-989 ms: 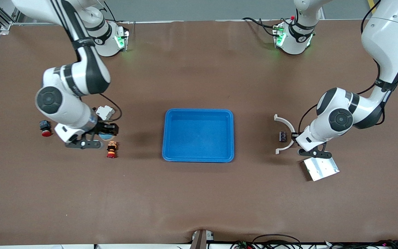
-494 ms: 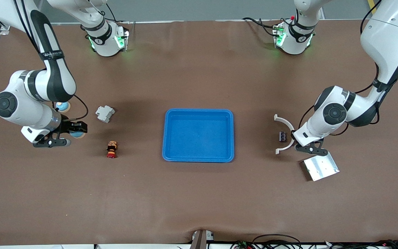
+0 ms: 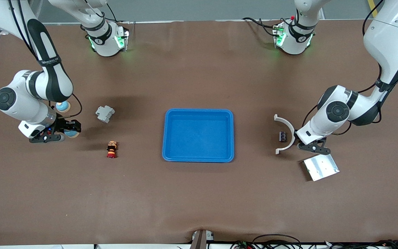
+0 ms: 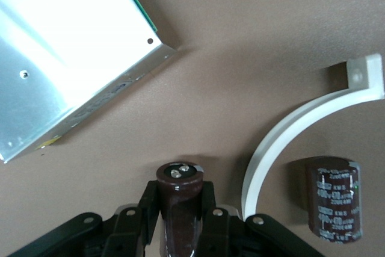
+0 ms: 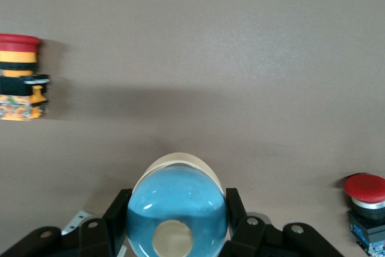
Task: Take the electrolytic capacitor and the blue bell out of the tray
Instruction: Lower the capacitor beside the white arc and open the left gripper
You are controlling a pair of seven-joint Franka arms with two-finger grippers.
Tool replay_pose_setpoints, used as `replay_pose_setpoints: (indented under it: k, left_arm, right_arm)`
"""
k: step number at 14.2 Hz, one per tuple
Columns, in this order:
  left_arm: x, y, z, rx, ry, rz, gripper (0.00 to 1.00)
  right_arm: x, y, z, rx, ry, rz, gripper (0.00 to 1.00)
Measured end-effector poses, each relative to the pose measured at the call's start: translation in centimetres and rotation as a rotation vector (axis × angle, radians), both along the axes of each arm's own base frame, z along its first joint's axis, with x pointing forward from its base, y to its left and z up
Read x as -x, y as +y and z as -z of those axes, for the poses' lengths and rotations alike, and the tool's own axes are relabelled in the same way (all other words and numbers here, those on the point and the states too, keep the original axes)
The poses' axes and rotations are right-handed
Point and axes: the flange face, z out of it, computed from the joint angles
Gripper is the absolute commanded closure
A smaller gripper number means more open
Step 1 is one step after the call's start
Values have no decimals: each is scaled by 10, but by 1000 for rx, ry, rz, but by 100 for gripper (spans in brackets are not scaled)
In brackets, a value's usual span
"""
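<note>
Left gripper [image 4: 180,221] is pinching a dark cylindrical capacitor [image 4: 179,200] above the table, beside the curved white bracket [image 3: 284,135]. Right gripper [image 5: 175,224] is clamping a glossy blue domed bell [image 5: 176,212], over the right arm's end, clear of the blue tray [image 3: 198,157].

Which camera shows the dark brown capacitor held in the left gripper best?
The left wrist view: the dark brown cylindrical capacitor fills the foreground, clamped in the left gripper. In the front view the gripper hides it. The right wrist view doesn't show it.
</note>
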Motion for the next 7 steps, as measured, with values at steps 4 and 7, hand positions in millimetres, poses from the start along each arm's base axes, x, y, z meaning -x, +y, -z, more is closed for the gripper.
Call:
replay_pose_setpoints:
  k: [4,7]
  left_arm:
    - [0,4,7,24,-1,-10,94]
    - [0,5,8,29,-3,-13,91]
  right_arm:
    - [4,-15,27,8,-10,-5,100]
    - [2,-10,39,1,-23,0,100]
